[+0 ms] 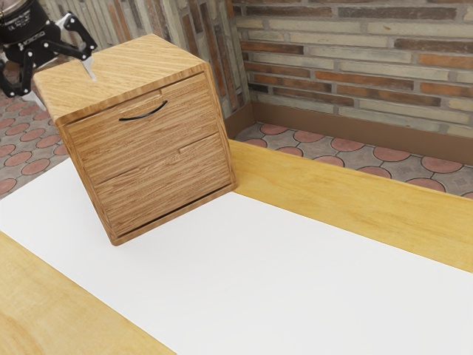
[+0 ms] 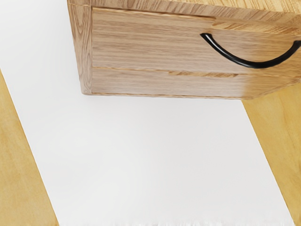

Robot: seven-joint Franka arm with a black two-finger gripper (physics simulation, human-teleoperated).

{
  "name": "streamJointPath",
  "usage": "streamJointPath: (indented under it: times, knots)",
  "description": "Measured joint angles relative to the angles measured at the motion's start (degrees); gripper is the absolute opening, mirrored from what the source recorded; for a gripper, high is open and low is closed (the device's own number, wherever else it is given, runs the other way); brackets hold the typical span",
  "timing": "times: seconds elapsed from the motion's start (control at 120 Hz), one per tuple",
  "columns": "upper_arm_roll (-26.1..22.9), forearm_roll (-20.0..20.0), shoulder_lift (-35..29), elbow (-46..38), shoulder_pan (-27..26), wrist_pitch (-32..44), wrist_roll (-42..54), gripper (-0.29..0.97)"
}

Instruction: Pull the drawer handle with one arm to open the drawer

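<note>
A: Where's the gripper (image 1: 50, 53) atm?

B: Ext. view, far upper left, hanging over the back corner of the cabinet (image 1: 111, 70) top. Fingers are spread apart, nothing btwn them.

A: And the handle?

B: The black handle (image 1: 143, 112) is on the front of the upper drawer (image 1: 148, 140), near its top edge, approx. mid-width. That drawer looks shut, front flush w/ the frame. The lower drawer (image 1: 166, 185) shows no handle.

A: So which way from the hand?

B: Toward the ext. view's right and lower down. The hand is above the top panel, but the handle is on the front face, past the top's front edge. So the arm prob. has to clear that edge and drop in front before it can close on anything.

A: Handle axis?

B: Long axis runs sideways across the drawer front, bar bowed w/ the middle sagging down. The wrist view gives the same curve (image 2: 249, 54), w/ the cabinet front ahead of the hand and well apart from it. The fingers should prob. straddle the bar above and below, at its middle.

A: Anything in the way?

B: No. Just the white mat (image 1: 281, 281) on the table (image 1: 355, 200) in front. The pull would go out over the mat, square to the drawer front.
</note>
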Motion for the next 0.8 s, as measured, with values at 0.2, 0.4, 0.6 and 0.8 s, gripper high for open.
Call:
streamJointPath:
  times: [0.2,0.4,0.6,0.8]
  knots:
    - [-3.8,0.3,0.9,0.2,-0.4,1.2,-0.2,0.66]
    - [-21.4,0.1,-2.6,-2.1,15.4,-0.5,-1.0,0.66]
    - [-39.9,8.5,-7.3,-3.4,25.9,1.1,8.0,0.63]
    - [-42.3,17.5,-10.1,-13.7,32.6,16.3,26.7,0.64]
